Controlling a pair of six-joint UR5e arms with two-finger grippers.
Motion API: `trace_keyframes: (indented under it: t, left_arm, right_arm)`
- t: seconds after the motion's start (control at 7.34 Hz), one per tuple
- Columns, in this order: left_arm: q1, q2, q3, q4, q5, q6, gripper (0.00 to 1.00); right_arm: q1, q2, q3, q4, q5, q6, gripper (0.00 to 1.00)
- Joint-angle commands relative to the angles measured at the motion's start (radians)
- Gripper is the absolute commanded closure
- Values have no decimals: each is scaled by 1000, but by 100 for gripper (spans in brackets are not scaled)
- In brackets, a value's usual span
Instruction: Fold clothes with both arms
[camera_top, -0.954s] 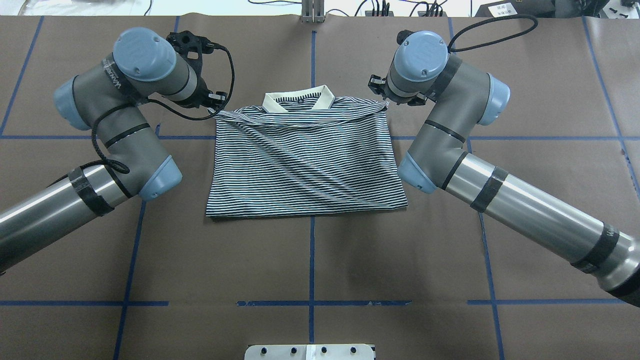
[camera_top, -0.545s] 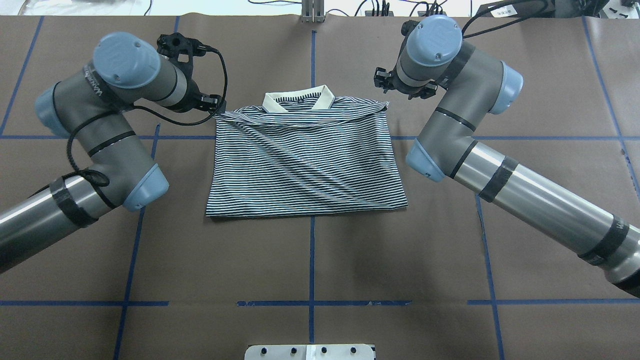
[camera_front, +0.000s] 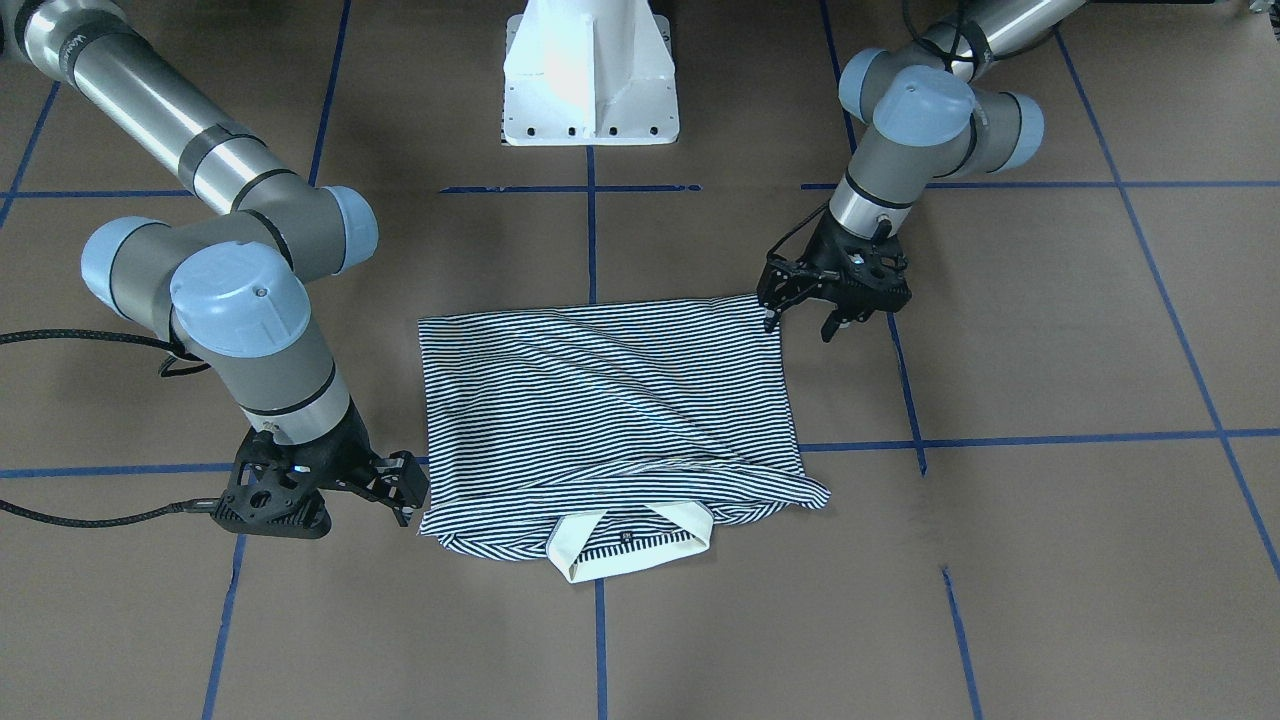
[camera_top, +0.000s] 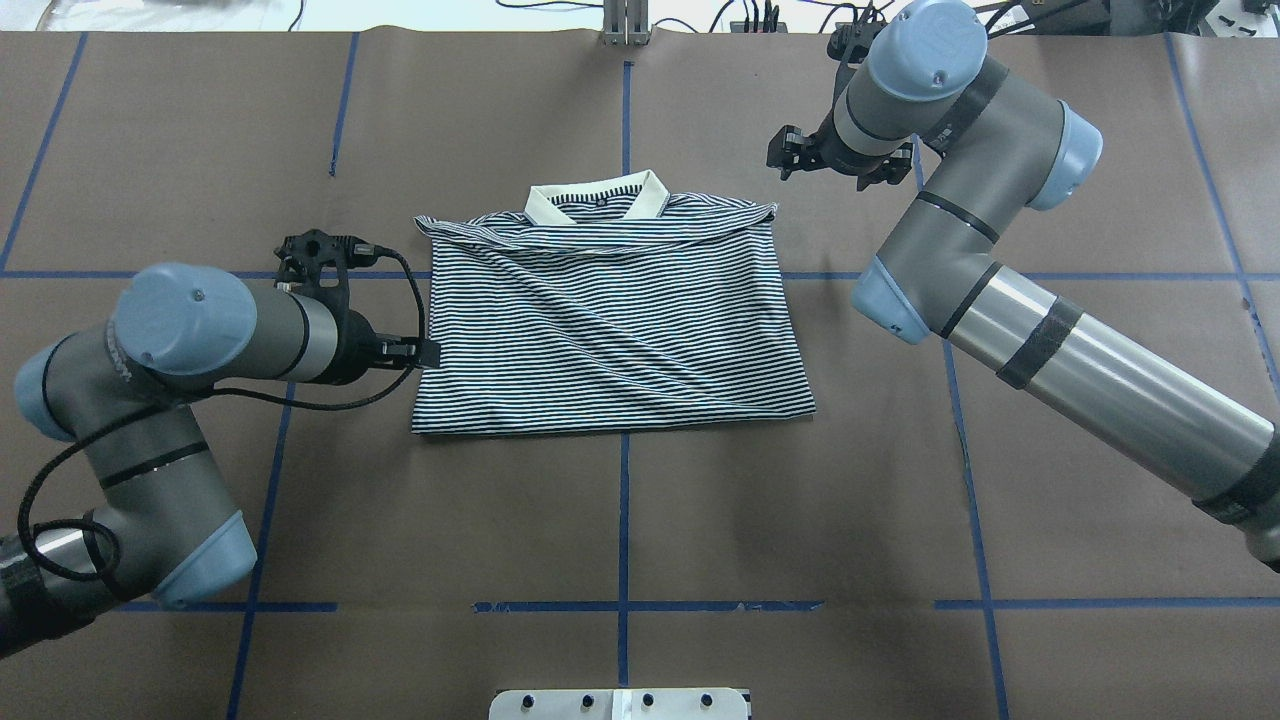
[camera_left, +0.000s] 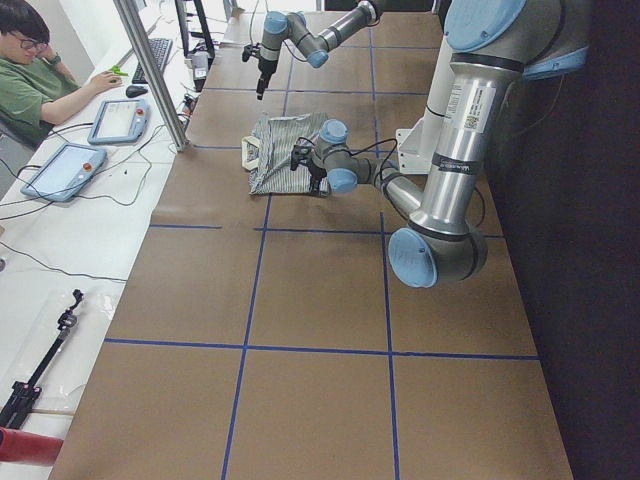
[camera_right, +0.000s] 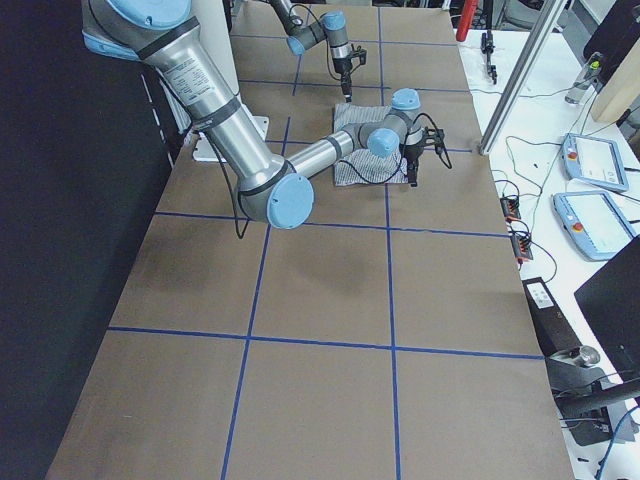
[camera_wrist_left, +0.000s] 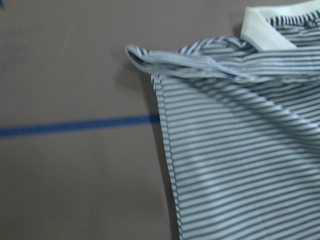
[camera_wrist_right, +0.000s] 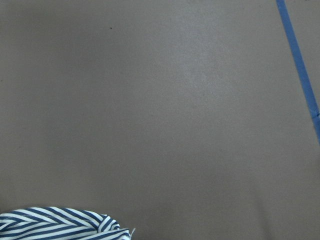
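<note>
One striped polo shirt (camera_top: 610, 320) lies folded on the brown worktop (camera_top: 800, 520), its cream collar (camera_top: 597, 198) on the side away from the robot. We see the left hand (camera_front: 800, 325) spread and empty beside a near corner. The right hand (camera_front: 408, 490) is likewise spread and empty by a shoulder.
</note>
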Motion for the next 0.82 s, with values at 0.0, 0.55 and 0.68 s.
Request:
trace_keyframes:
  t: [0.0, 0.55, 0.68]
  left_arm:
    - [71, 6, -2, -11, 41, -96, 54]
    - [72, 6, -8, -8, 47, -94, 100]
    - [71, 10, -8, -8, 47, -85, 100]
  right_arm:
    - [2, -2, 1, 0, 0, 0, 0]
    - [0, -4, 1, 0, 0, 6, 0]
    - [0, -4, 1, 0, 0, 7, 0]
